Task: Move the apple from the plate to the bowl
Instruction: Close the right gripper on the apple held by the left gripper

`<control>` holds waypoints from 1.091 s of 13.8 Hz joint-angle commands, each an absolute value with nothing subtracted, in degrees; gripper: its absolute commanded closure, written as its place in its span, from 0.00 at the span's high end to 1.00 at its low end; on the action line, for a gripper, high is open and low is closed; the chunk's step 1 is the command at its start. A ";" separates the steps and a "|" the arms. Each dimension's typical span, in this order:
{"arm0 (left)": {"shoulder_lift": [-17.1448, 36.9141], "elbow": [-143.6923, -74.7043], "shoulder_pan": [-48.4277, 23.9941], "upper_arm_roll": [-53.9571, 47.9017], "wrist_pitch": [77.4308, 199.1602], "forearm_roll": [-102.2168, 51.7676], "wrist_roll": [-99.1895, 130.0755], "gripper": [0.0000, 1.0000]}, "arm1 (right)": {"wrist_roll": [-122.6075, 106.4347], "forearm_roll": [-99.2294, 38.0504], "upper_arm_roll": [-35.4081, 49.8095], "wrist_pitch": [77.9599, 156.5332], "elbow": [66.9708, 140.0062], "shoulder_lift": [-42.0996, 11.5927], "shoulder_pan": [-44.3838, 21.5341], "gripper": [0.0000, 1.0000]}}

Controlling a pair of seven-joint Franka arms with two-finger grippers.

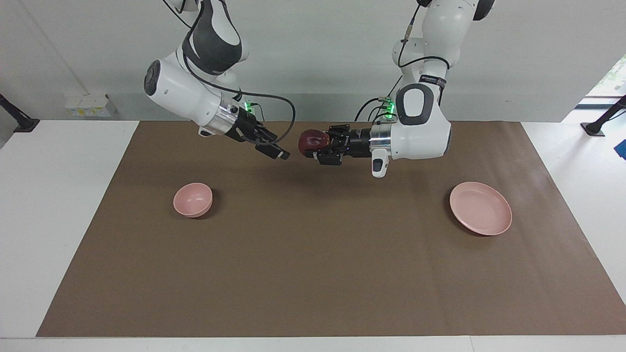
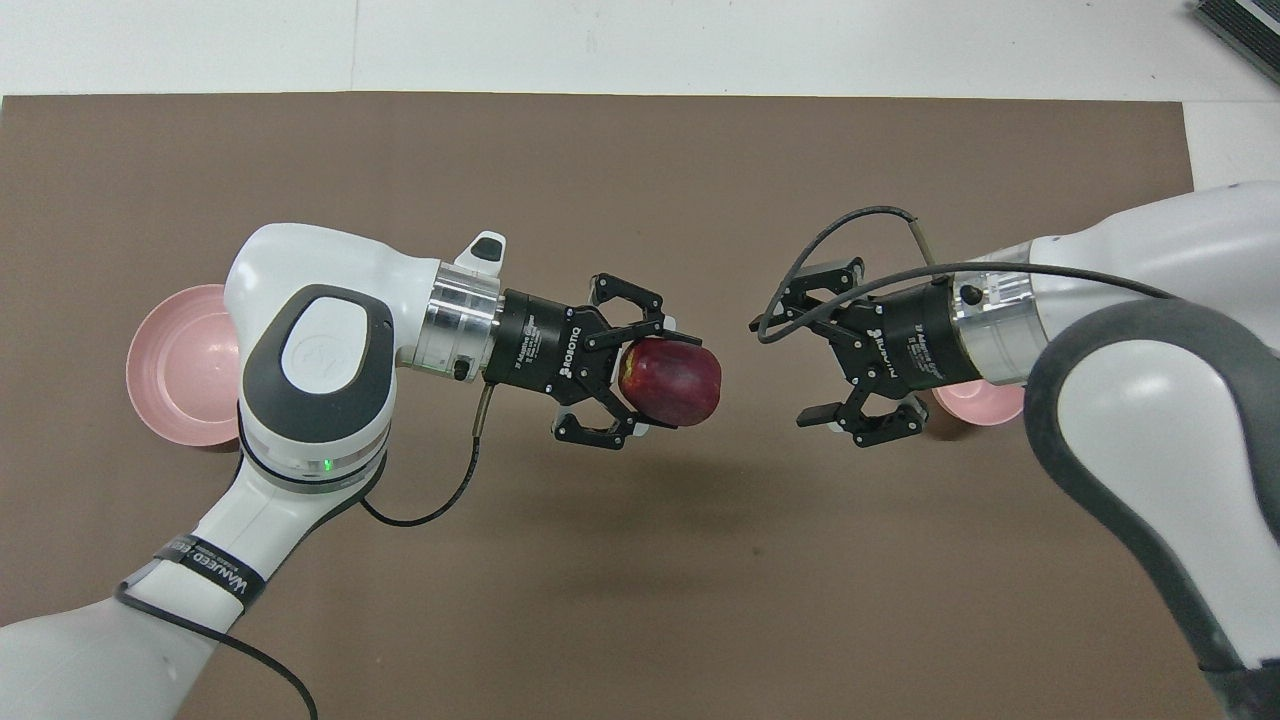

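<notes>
My left gripper [image 1: 317, 143] is shut on the dark red apple [image 1: 313, 140] and holds it in the air over the middle of the mat, fingers level; it also shows in the overhead view [image 2: 652, 378] with the apple [image 2: 675, 385]. My right gripper [image 1: 279, 152] is open, also in the air, and faces the apple with a small gap between them [image 2: 783, 370]. The pink plate [image 1: 480, 215] lies empty toward the left arm's end, partly hidden by the left arm from overhead [image 2: 170, 365]. The pink bowl [image 1: 193, 199] stands empty toward the right arm's end, mostly hidden from overhead [image 2: 985, 402].
A brown mat [image 1: 313, 274] covers most of the white table [image 1: 58, 220]. A black cable [image 2: 860, 225] loops off the right wrist. A dark object [image 2: 1240, 30] lies at the table's corner.
</notes>
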State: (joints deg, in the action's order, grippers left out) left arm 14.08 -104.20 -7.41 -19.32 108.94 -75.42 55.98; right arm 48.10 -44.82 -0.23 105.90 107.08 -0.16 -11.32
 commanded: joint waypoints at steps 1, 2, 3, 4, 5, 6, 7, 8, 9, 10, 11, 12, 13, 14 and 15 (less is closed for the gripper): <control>14.77 -102.74 -6.68 -19.86 109.07 -79.79 57.04 0.00 | 35.54 -50.59 0.00 110.89 114.58 5.70 -11.07 1.00; 14.77 -102.74 -6.77 -19.86 109.25 -81.11 57.04 0.00 | 33.07 -53.93 0.00 114.40 117.57 7.37 -11.34 1.00; 14.77 -102.74 -7.20 -19.86 109.25 -82.25 57.04 0.00 | 32.44 -56.23 0.09 117.57 119.16 8.17 -12.47 1.00; 14.77 -102.74 -7.38 -19.95 109.51 -83.05 57.04 0.00 | 32.78 -57.99 0.00 119.42 119.35 8.26 -13.79 1.00; 14.77 -102.74 -7.47 -20.04 109.69 -83.49 57.04 0.00 | 32.87 -60.10 0.00 120.57 119.36 8.17 -14.15 1.00; 14.77 -102.74 -7.64 -20.13 109.69 -84.11 57.04 0.00 | 32.87 -61.25 0.00 122.07 119.36 8.17 -14.24 1.00; 14.77 -102.74 -7.91 -20.13 109.69 -84.46 57.04 0.00 | 32.87 -61.35 0.09 123.82 119.36 8.00 -14.93 1.00; 14.77 -102.74 -8.00 -20.30 109.69 -84.64 57.04 0.00 | 32.87 -61.35 0.09 125.23 119.27 7.74 -16.94 1.00; 14.68 -102.74 -7.91 -21.35 109.69 -85.16 57.04 0.00 | 32.87 -61.35 0.09 124.98 119.27 7.73 -17.14 1.00; 14.76 -102.74 -7.91 -21.71 109.69 -85.25 57.04 0.00 | 32.52 -61.26 0.09 124.89 119.27 7.82 -17.14 1.00; 14.68 -102.74 -7.91 -21.80 109.69 -86.04 57.04 0.00 | 33.22 -61.17 0.09 125.76 119.27 7.82 -18.10 1.00; 14.68 -102.74 -7.91 -22.32 109.69 -86.65 57.04 0.00 | 34.18 -60.65 0.09 125.68 119.27 7.65 -18.11 1.00; 14.68 -102.74 -7.91 -22.67 109.69 -86.75 56.95 0.00 | 34.89 -60.47 0.09 124.99 119.27 7.65 -17.93 1.00; 14.68 -102.74 -8.00 -22.76 109.69 -86.66 56.95 0.00 | 34.89 -60.47 0.09 124.63 119.35 7.65 -17.58 1.00; 14.68 -102.74 -8.00 -23.02 109.69 -86.66 57.04 0.00 | 34.89 -60.47 0.09 124.63 119.27 7.65 -17.49 1.00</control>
State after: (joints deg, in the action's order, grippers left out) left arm 14.34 -103.72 -7.32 -22.71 109.14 -85.44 56.10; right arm 34.75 -59.49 -0.01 124.35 117.97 6.65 -17.81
